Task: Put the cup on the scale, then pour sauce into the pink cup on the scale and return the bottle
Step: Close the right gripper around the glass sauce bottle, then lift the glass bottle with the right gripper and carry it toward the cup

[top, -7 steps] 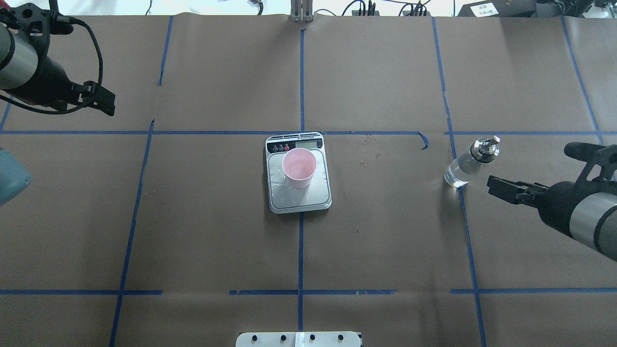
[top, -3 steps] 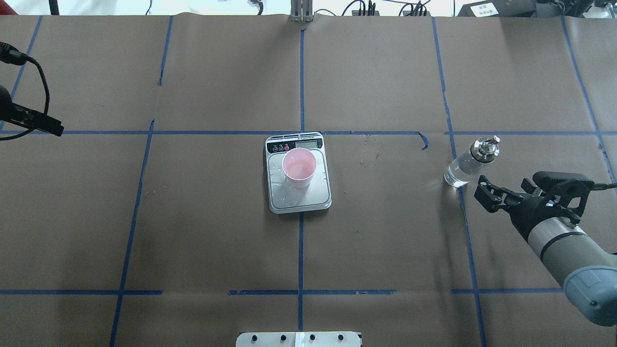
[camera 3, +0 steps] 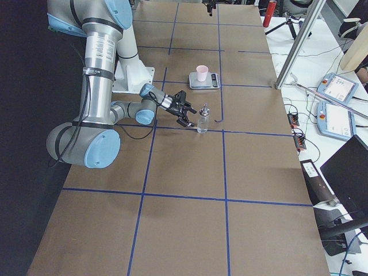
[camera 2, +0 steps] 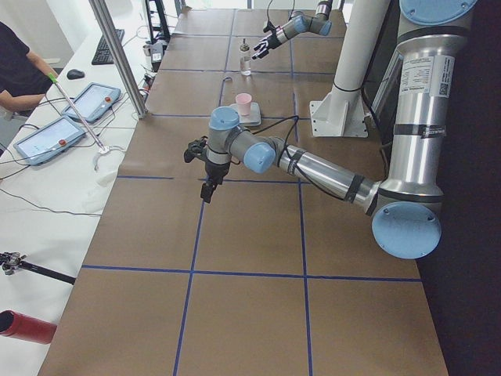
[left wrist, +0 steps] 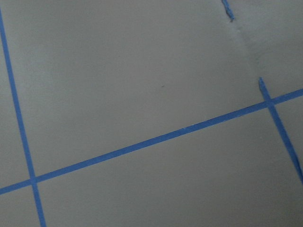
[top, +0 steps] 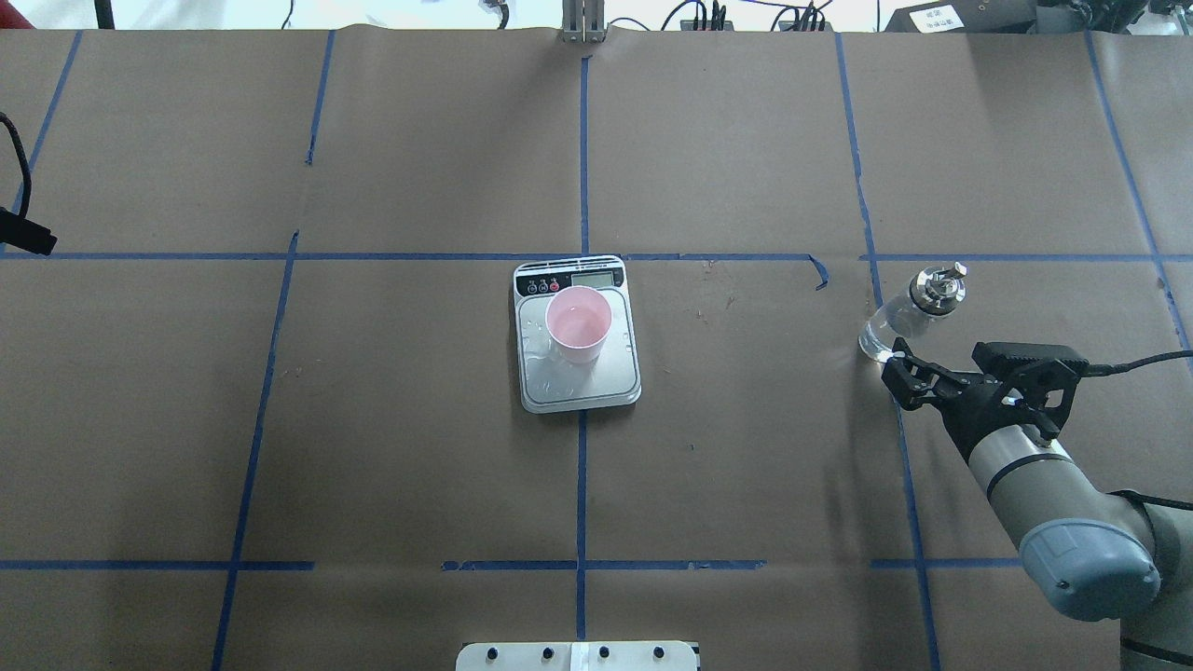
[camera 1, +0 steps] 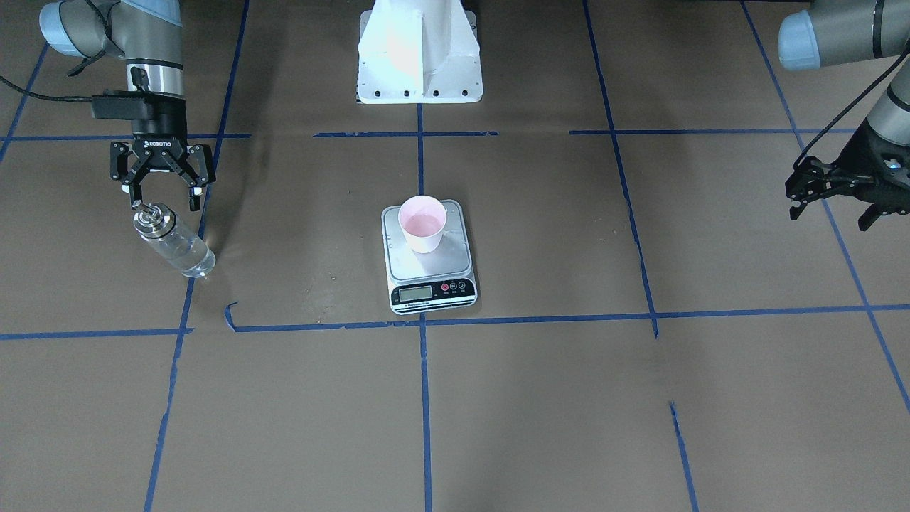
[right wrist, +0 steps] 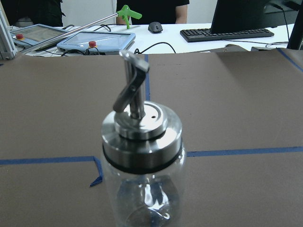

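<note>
The pink cup [top: 578, 323] stands upright on the scale [top: 596, 382] at the table's middle; it also shows in the front view [camera 1: 422, 222] on the scale [camera 1: 398, 264]. The clear glass bottle [top: 909, 312] with a metal spout stands on the table at the right, apart from the scale. My right gripper [top: 902, 375] is open, level with the bottle and just on its near side, not touching; the front view shows its jaws spread behind the bottle [camera 1: 174, 242]. The right wrist view is filled by the bottle [right wrist: 142, 156]. My left gripper [camera 1: 828, 210] is open and empty, far left.
Blue tape lines divide the brown paper-covered table. Small drops lie on the scale's plate. The robot's white base [camera 1: 419, 50] is on the near side of the scale. Tablets, a keyboard and a person sit beyond the table's far edge [right wrist: 94, 40].
My right arm has swung in towards the bottle, the open gripper now close to it. My left arm has drawn back to the overhead view's left edge.
</note>
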You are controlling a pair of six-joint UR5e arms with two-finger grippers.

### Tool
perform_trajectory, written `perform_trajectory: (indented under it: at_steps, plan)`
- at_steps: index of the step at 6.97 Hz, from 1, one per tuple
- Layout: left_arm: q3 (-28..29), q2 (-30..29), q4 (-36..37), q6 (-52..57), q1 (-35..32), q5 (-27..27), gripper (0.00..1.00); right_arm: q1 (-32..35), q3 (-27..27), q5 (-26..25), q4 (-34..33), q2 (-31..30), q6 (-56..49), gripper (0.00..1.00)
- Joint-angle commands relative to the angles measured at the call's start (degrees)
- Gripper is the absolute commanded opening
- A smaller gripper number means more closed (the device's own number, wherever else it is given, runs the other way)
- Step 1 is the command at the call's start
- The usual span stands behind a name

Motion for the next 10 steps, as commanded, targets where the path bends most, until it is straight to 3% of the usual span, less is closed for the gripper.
perform_trajectory:
  at_steps: [1,2,6,8,9,10]
  plan:
    - [0.3,0.1,0.0,0.4,-0.4,-0.1,1.00,-0.2,-2.2,-0.2,0.7,1.4,-2.3,1.00]
    - [0.6,-0.1,0.0,0.4,-0.3,0.0,1.00,0.0,-4.6,-0.8,0.8,4.4,-4.8,1.00]
    - [0.6,-0.7,0.0,0.3,-0.4,-0.1,1.00,4.1,-7.6,-0.4,0.7,6.9,-6.3,1.00]
    - [0.6,-0.9,0.0,0.0,-0.4,-0.1,1.00,5.3,-12.4,-0.3,0.7,12.1,-6.4,1.00]
    - [0.6,-1.0,0.0,-0.1,-0.4,-0.1,1.00,6.4,-15.5,0.0,3.8,13.1,-6.7,1.00]
    - [0.6,-1.2,0.0,-0.5,-0.4,-0.2,1.00,6.9,-19.3,-0.2,11.0,13.2,-11.1,0.95]
